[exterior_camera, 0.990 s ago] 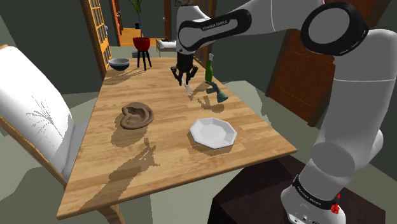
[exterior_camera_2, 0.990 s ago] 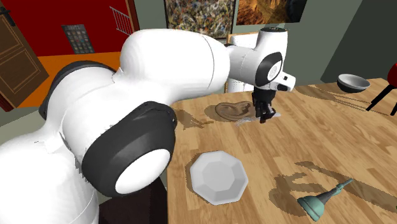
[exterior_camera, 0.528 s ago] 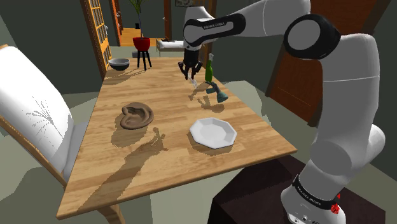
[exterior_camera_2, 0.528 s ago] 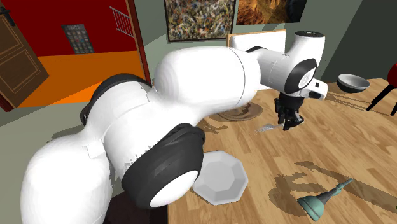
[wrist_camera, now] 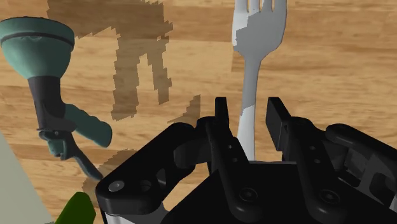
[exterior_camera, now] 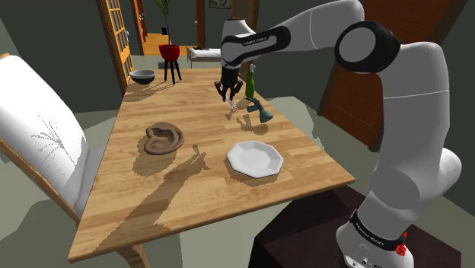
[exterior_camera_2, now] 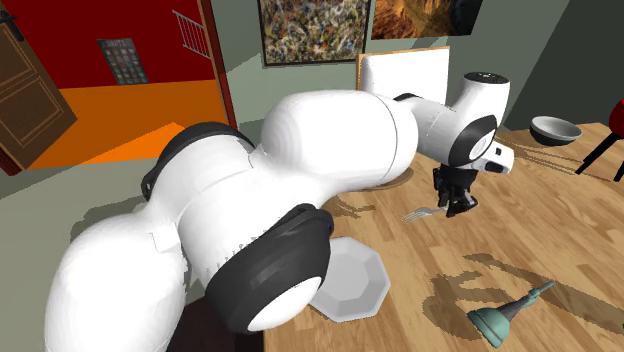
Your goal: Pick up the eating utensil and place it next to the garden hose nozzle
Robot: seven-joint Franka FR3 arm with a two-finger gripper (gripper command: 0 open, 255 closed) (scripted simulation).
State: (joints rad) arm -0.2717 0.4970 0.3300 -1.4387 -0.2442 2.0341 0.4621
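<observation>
i am working over a wooden table whose planks are catching light and carrying soft shadows. a white chair is standing at the shoulder view's left. on the table's far end a dark stool is sitting before a doorway where an orange floor is glowing. grey-green walls are enclosing the room, and paintings are hanging near a red wall.
</observation>
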